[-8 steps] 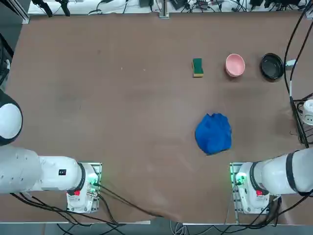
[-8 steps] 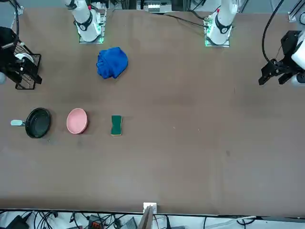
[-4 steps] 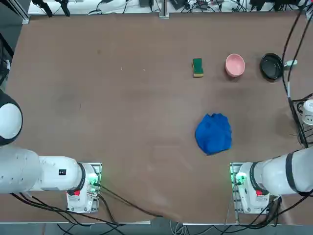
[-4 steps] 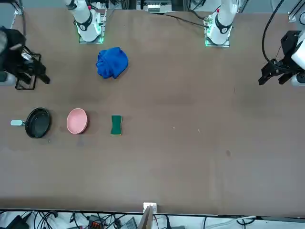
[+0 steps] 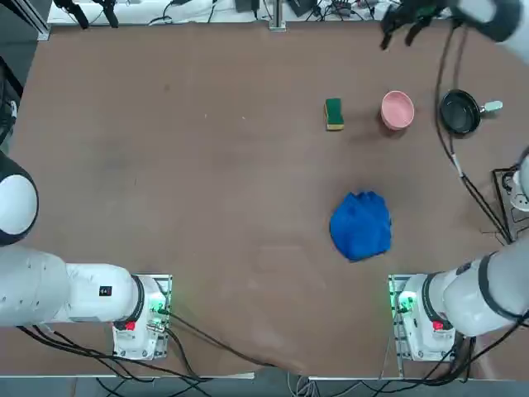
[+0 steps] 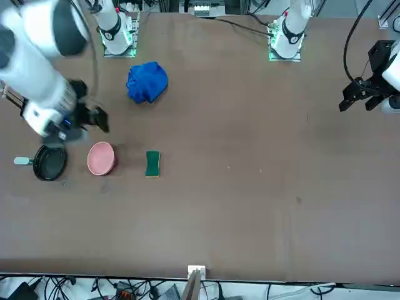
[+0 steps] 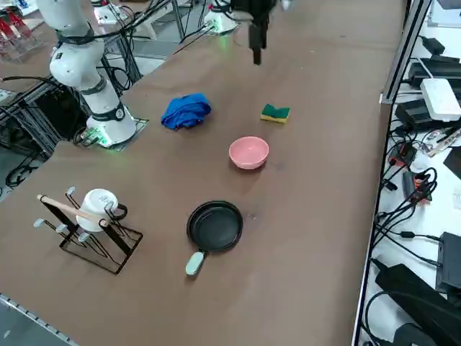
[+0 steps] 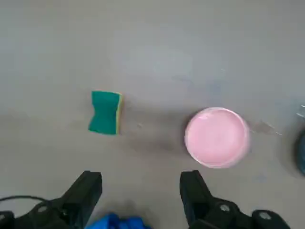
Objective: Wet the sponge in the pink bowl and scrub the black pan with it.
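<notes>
The sponge point(image 5: 334, 113) is a small green block with a yellow layer and pinched-in sides, lying flat upper right of centre in the top view. To its right sits the pink bowl point(image 5: 397, 110), then the black pan point(image 5: 459, 112) with its pale handle stub. My right gripper point(image 8: 141, 193) hangs above them, fingers point(image 8: 86, 192) spread wide, holding nothing. Bare brown table point(image 5: 207, 165) stretches to the left; a blue cloth point(image 5: 361, 226) lies below. No writing is readable.
</notes>
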`<action>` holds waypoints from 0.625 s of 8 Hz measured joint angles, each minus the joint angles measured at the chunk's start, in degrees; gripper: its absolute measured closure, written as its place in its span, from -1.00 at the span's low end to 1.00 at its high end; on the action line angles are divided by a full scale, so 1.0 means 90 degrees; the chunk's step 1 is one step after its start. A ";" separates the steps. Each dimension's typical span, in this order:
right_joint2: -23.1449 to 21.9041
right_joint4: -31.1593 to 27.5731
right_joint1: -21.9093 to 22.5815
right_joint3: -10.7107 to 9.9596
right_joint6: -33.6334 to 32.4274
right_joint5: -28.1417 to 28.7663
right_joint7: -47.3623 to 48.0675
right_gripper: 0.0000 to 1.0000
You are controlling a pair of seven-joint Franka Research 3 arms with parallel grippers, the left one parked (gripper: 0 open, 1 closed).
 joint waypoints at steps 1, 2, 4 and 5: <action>0.0479 -0.0010 0.0163 0.0003 0.0490 0.0172 0.0046 -1.00; 0.0950 -0.0010 0.0337 0.0005 0.1037 0.0243 0.0297 -1.00; 0.1748 0.0007 0.0715 0.0007 0.1902 0.0260 0.0990 -1.00; 0.2026 0.0011 0.0868 0.0006 0.2122 0.0260 0.1133 -1.00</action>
